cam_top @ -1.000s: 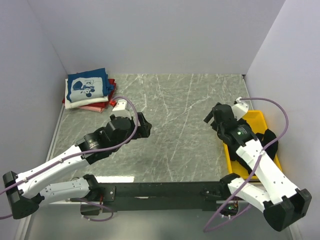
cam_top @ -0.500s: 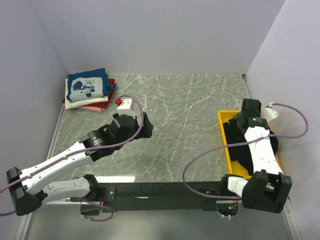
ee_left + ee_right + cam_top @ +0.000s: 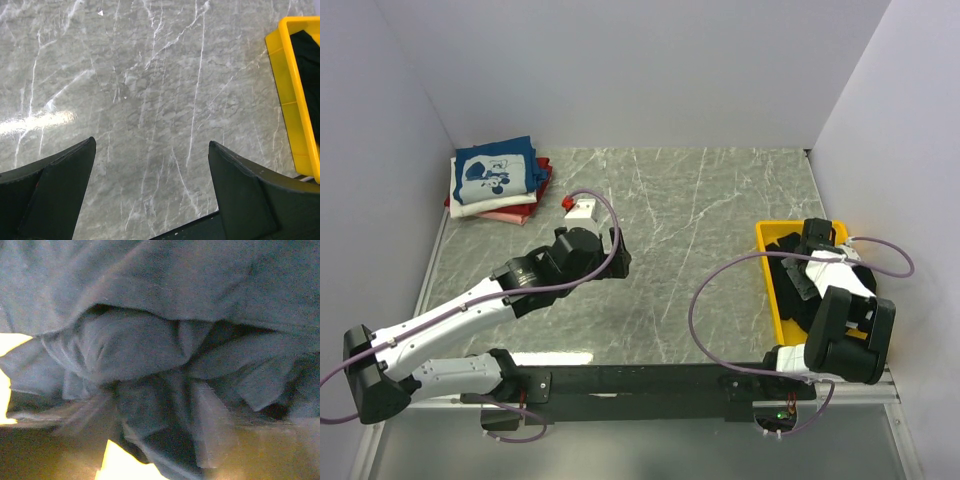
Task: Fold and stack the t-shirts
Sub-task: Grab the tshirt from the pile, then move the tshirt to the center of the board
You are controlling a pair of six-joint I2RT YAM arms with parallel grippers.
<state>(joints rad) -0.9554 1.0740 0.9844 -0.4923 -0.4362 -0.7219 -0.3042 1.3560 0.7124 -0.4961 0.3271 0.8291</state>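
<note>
A crumpled black t-shirt (image 3: 798, 290) lies in the yellow tray (image 3: 765, 262) at the right. My right gripper (image 3: 807, 262) is pushed down into it. In the right wrist view the black cloth (image 3: 150, 345) fills the frame, and the right gripper (image 3: 150, 415) shows blurred fingers standing apart with folds between them. Four folded t-shirts are stacked at the far left: blue (image 3: 492, 172) on top, then white (image 3: 470, 208), red and pink. My left gripper (image 3: 618, 262) (image 3: 151, 145) hangs open over bare table, holding nothing.
Grey marble table (image 3: 700, 220), boxed in by white walls on three sides. The left wrist view catches the tray's rim (image 3: 287, 100) and the black cloth (image 3: 307, 65) at its right edge. A purple cable loops from the right arm over the table (image 3: 705, 300).
My right arm swung from the tray's left side and dropped into the tray onto the black shirt. The left gripper edged slightly right. The stack is unchanged.
</note>
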